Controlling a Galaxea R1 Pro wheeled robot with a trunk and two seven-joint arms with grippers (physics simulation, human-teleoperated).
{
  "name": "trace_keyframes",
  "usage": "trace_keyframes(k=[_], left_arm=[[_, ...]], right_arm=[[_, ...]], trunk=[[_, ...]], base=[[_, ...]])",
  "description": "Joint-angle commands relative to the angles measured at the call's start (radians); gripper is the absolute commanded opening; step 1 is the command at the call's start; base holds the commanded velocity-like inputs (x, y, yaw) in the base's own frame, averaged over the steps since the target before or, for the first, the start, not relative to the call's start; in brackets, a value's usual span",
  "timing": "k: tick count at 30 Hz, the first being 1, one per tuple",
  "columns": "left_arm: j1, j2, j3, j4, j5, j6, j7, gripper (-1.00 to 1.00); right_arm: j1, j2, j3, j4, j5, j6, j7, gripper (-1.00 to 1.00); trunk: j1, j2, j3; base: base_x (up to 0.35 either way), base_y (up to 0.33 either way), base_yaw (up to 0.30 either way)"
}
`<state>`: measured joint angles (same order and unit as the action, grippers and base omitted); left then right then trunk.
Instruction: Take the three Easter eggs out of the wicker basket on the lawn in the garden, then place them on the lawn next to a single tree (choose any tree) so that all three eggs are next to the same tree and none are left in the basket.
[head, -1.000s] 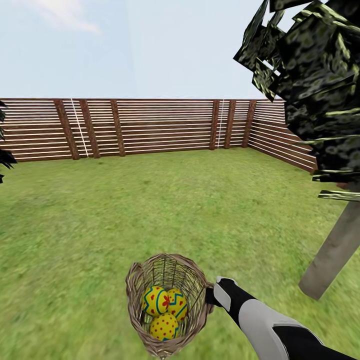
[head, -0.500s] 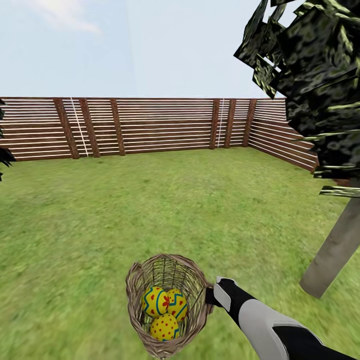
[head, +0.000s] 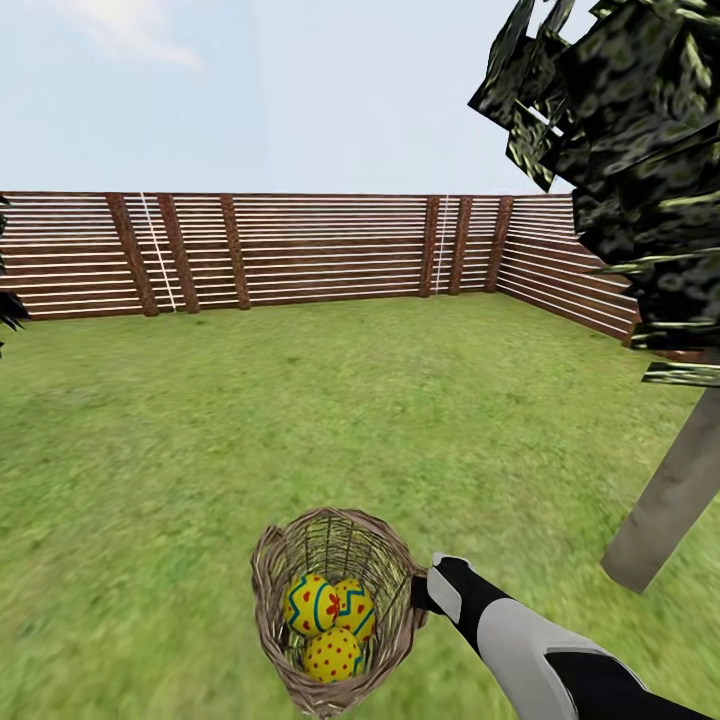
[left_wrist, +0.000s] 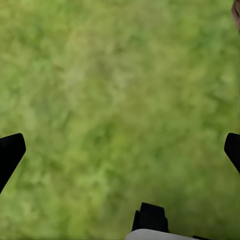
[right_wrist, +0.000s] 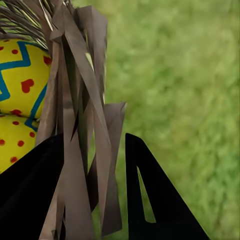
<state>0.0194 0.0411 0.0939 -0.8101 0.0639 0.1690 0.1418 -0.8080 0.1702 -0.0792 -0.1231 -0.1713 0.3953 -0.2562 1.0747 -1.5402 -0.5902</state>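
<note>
A garden: lawn (head: 300, 420), slatted wooden fence (head: 300, 250), tree (head: 660, 300).

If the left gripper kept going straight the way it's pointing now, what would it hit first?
Most likely bare lawn. The left gripper has its jaws spread wide and looks onto grass alone; how far off the ground lies is unclear.

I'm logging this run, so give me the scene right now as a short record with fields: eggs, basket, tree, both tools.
eggs: three Easter eggs, all inside the basket
basket: wicker basket, its rim wall pinched by the right tool
right tool: shut on the basket's rim, one finger inside the wall and one outside, seen in the right wrist view
left tool: open, empty, facing bare lawn
tree: pale trunk at the head view's right, standing apart from the basket
surroundings: brown slatted fence behind the lawn
</note>
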Motion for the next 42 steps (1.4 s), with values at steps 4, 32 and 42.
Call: trace_keyframes(k=[4, 32, 42], left_arm=[[0.001, 0.000, -0.002, -0.003, 0.007, 0.006, 0.004, 1.00], [0.001, 0.000, -0.002, -0.001, 0.005, 0.005, 0.004, 1.00], [0.001, 0.000, -0.003, 0.018, 0.004, -0.008, 0.006, 1.00]], right_arm=[[0.000, 0.002, -0.013, -0.002, -0.010, 0.002, -0.005, -1.00], [0.000, 0.002, -0.011, -0.001, -0.010, 0.002, -0.005, -1.00], [0.000, 0.002, -0.011, 0.000, -0.010, 0.002, -0.005, -1.00]], trunk=[[0.015, -0.029, -0.013], [0.123, -0.225, -0.101], [0.161, -0.295, -0.132]], base=[[0.000, 0.000, 0.000], [0.000, 0.000, 0.000], [0.000, 0.000, 0.000]])
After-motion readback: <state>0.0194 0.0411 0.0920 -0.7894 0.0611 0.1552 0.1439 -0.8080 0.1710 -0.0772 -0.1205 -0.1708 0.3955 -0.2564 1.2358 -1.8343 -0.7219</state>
